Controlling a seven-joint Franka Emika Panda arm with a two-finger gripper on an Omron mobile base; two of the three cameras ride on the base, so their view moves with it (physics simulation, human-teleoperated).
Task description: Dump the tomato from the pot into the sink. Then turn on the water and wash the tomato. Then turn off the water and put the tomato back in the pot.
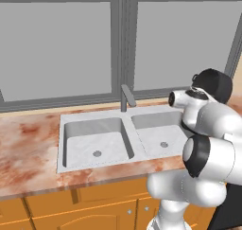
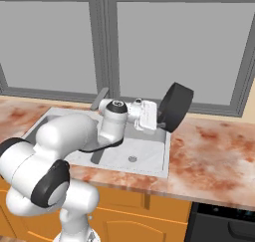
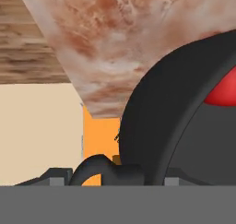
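The black pot hangs tipped on its side above the counter, just past the right rim of the sink. My gripper is shut on the pot's near rim, by its looped handle. The left base view shows the pot as a dark round shape behind my wrist. Close up in the hand view, the pot rises just above my gripper, and the red tomato lies inside it at the right edge. Both grey marbled basins are dry, and the grey faucet stands behind the divider.
A reddish marbled counter surrounds the sink, with a large window right behind it. Orange cabinet doors run below the counter. A dark appliance sits low at the right. My own arm covers the left basin in the right base view.
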